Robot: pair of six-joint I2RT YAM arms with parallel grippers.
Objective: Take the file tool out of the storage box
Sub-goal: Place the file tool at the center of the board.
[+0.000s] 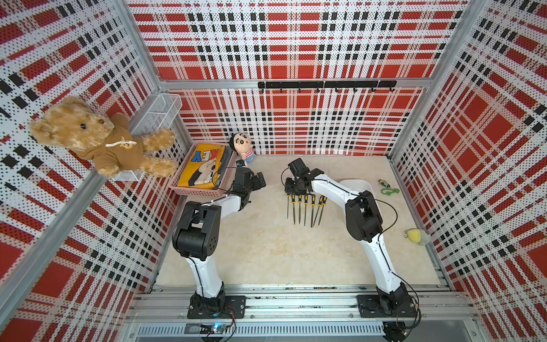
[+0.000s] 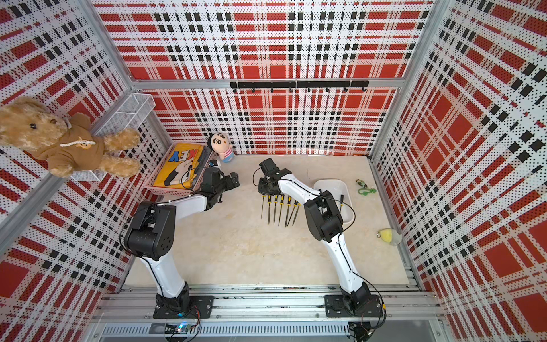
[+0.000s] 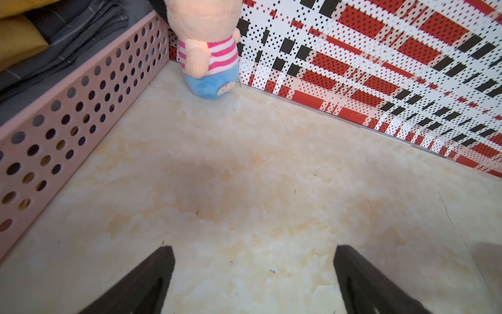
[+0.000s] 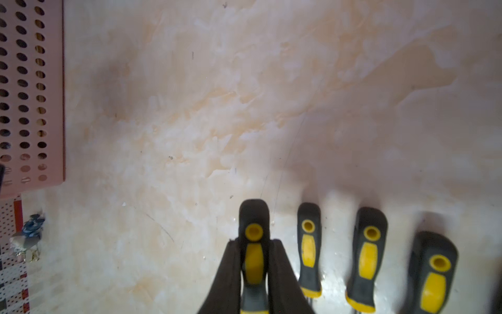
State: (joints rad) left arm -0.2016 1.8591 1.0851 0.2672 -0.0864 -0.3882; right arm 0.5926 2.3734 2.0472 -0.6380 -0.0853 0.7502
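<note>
Several file tools (image 1: 306,207) with black-and-yellow handles lie side by side on the table in both top views. My right gripper (image 4: 254,244) is shut on the handle of the file tool (image 4: 254,214) at the left end of that row (image 2: 262,204). I cannot tell whether this file rests on the table. The white storage box (image 2: 331,185) stands right of the row, half hidden behind my right arm. One more dark-handled tool (image 2: 341,201) shows inside it. My left gripper (image 3: 254,250) hangs open over bare table next to the pink basket, holding nothing.
A pink perforated basket (image 1: 201,191) with folded cloth stands at the back left, with a small doll (image 1: 242,146) beside it. A green clip (image 1: 388,190) and a yellow plush (image 1: 417,237) lie at the right wall. A teddy bear (image 1: 88,133) sits on the wall shelf.
</note>
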